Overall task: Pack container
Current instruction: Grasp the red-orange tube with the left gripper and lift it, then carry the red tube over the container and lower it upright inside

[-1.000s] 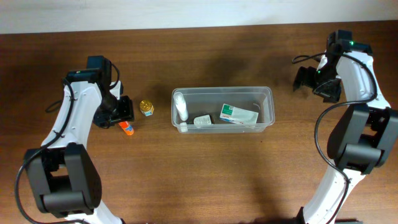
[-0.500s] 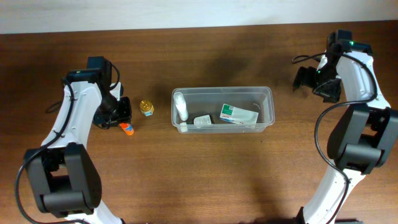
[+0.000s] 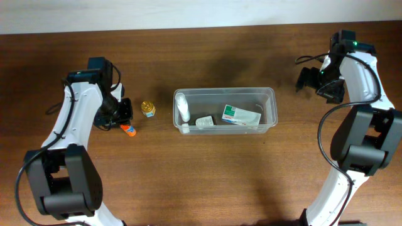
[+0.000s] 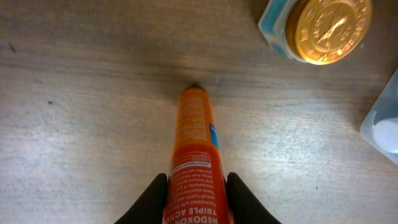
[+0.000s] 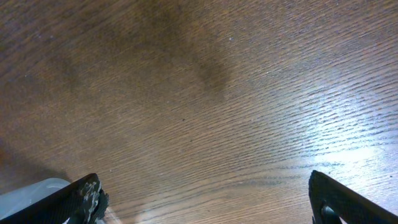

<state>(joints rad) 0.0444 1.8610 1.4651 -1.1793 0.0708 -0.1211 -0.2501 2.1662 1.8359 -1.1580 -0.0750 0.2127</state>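
**Overhead.** The container [image 3: 224, 90] lies at table centre, long axis 9-to-3 o'clock. It holds a white bottle [image 3: 182, 108], a green-and-white box [image 3: 241, 115] and a small item too blurred to name. The left gripper [image 3: 119, 114] sits well to its 9 o'clock and is the nearer arm to the loose items. These are an orange tube [image 3: 128, 130] at the jaws and a gold-lidded jar [image 3: 148, 108] between gripper and container. The left forearm reaches in from 7 o'clock, wrist pitched down. The right gripper [image 3: 312, 80] hovers at the container's 2 o'clock, clear of it.

**Left wrist.** The left gripper [image 4: 196, 190] has its jaws narrowed onto both flanks of the orange tube [image 4: 194, 143], gripping it. The tube's axis runs 6-to-12 o'clock, tip toward the table. The jar [image 4: 323, 25] is at 1 o'clock and the container's corner [image 4: 380, 115] at 3 o'clock, so the carry probably goes that way.

**Right wrist.** The right gripper [image 5: 205, 199] is spread wide over bare wood, holding nothing.
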